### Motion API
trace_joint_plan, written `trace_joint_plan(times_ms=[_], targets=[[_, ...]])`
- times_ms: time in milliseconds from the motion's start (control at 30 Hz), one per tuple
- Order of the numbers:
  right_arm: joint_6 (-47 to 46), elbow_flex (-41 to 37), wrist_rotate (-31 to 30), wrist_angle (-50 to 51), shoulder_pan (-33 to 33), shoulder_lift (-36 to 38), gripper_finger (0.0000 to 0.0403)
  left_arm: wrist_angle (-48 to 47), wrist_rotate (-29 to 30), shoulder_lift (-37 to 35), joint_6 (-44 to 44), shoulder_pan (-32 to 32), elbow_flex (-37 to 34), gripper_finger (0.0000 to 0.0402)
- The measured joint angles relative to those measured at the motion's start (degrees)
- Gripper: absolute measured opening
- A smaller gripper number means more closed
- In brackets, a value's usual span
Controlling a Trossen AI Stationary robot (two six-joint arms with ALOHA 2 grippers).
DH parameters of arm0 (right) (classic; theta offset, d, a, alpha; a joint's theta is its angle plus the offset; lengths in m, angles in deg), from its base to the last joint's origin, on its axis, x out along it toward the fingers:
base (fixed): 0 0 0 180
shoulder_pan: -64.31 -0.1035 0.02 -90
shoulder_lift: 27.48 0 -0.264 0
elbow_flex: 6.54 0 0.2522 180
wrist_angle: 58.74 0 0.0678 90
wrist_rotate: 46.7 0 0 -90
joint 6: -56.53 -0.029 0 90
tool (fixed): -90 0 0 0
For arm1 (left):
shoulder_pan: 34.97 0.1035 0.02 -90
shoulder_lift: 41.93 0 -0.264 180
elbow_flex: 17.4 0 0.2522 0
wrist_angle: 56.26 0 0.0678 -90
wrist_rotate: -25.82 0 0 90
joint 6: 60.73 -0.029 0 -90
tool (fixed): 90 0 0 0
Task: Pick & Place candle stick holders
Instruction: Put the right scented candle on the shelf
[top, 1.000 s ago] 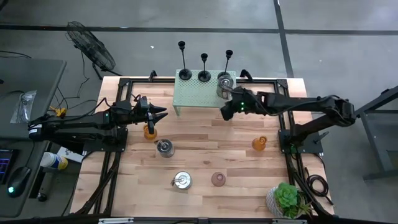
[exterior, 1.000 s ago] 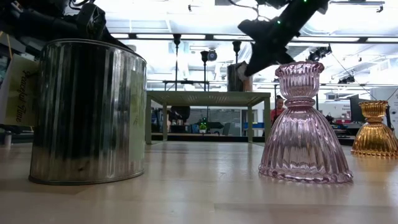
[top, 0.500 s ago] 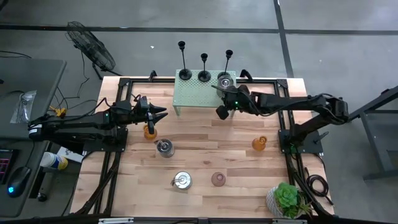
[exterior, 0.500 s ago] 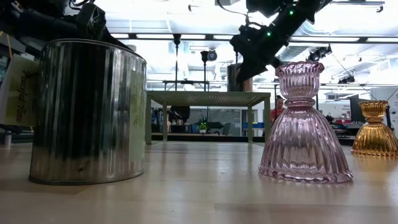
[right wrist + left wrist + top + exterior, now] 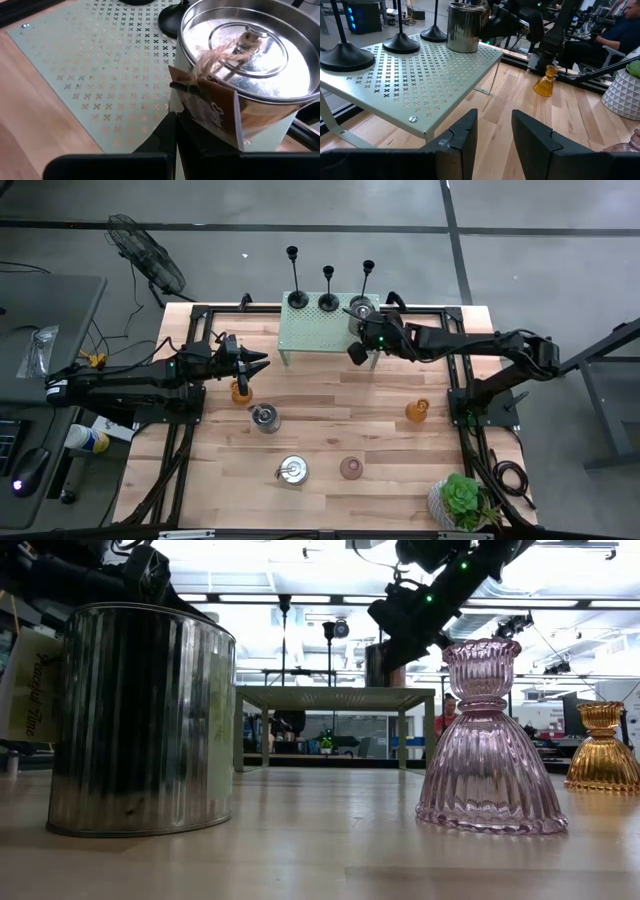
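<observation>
Three black candle stick holders (image 5: 329,290) stand by their round bases (image 5: 400,44) along the far side of a pale green perforated stand (image 5: 310,338). A silver lidded tin (image 5: 362,310) with a brown tag (image 5: 210,112) sits at the stand's right end. My right gripper (image 5: 354,353) is shut and hovers just in front of that tin, at the stand's near right edge. My left gripper (image 5: 262,364) waits left of the stand, open with nothing between its fingers (image 5: 492,135). My right gripper points slanting down toward the tin's near side, its shut fingertips (image 5: 175,131) right at the hanging brown tag (image 5: 202,117). I cannot tell whether they touch the tag or the tin.
An amber glass holder (image 5: 241,391) stands under my left gripper, another (image 5: 417,411) at the right. Two silver tins (image 5: 265,418) (image 5: 292,470) and a pink glass holder (image 5: 351,468) stand on the near half. A potted plant (image 5: 460,500) fills the near right corner.
My right gripper has gone a little toward the far edge and the left, closer to the tin on the stand, rolling and tipping as it went. It has stayed shut.
</observation>
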Motion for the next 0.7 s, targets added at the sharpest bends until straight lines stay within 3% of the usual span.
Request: trace_joint_plan(times_ms=[367,700], targets=[[-1.69,0.00,1.78,-0.24,-2.28,0.00,0.0002,0.01,0.00,0.01,-0.02,0.00,0.00,0.0118],[-0.69,0.00,1.69,-2.90,-0.14,-1.81,0.0002,0.01,0.00,-0.01,-0.02,0.02,0.00,0.0118]])
